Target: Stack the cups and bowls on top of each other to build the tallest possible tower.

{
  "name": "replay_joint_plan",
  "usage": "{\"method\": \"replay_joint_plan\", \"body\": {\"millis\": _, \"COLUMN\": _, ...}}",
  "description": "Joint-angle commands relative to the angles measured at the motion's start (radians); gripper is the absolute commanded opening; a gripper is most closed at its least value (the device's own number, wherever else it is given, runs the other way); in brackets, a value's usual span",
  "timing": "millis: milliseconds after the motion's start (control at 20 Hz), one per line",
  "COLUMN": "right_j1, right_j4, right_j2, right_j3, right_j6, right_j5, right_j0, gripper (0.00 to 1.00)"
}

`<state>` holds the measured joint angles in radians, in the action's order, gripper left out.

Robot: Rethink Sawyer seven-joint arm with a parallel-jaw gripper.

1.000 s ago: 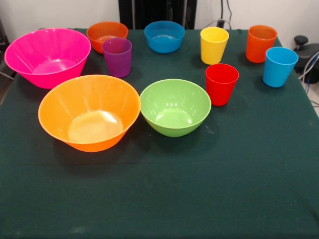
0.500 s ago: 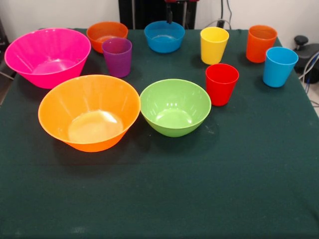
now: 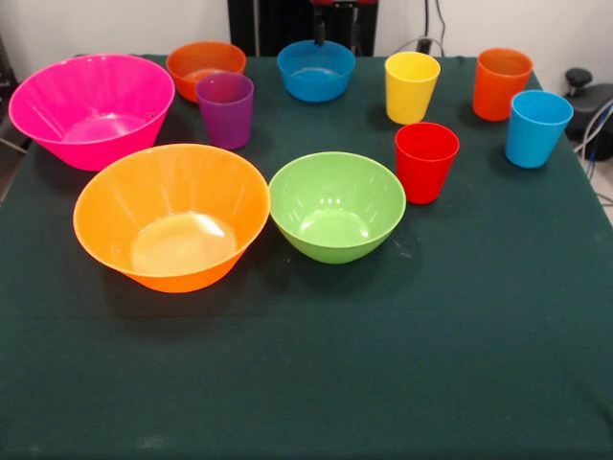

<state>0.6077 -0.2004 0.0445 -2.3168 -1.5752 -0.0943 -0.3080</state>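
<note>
Bowls (image 3: 172, 216) on dark green tablecloth (image 3: 383, 364)

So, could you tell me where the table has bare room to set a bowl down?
The whole near half of the cloth, in front of the big orange bowl and green bowl, is bare. A smaller patch lies below the blue cup. The far half, from the pink bowl across, is crowded.

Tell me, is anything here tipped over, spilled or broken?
Nothing stands out. All five bowls, like the large orange bowl, and all five cups, like the red cup, sit upright, apart and empty on the green tablecloth.
</note>
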Motion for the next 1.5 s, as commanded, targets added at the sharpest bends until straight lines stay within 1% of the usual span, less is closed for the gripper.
{"method": "replay_joint_plan", "body": {"millis": 50, "right_j1": -0.003, "right_j4": -0.021, "right_j2": -0.044, "right_j3": 0.138, "right_j6": -0.102, "right_j5": 0.024, "right_j0": 0.025, "gripper": 1.00}}
{"method": "replay_joint_plan", "body": {"millis": 650, "right_j1": 0.007, "right_j4": -0.013, "right_j2": -0.028, "right_j3": 0.161, "right_j6": -0.097, "right_j5": 0.059, "right_j0": 0.050, "gripper": 1.00}}
{"method": "replay_joint_plan", "body": {"millis": 1200, "right_j1": 0.024, "right_j4": 0.008, "right_j2": -0.015, "right_j3": 0.170, "right_j6": -0.112, "right_j5": 0.088, "right_j0": 0.096, "gripper": 1.00}}
{"method": "replay_joint_plan", "body": {"millis": 1350, "right_j1": 0.041, "right_j4": 0.021, "right_j2": -0.015, "right_j3": 0.158, "right_j6": -0.124, "right_j5": 0.103, "right_j0": 0.111, "gripper": 1.00}}
{"method": "replay_joint_plan", "body": {"millis": 1500, "right_j1": 0.074, "right_j4": 0.045, "right_j2": -0.001, "right_j3": 0.135, "right_j6": -0.146, "right_j5": 0.124, "right_j0": 0.142, "gripper": 1.00}}
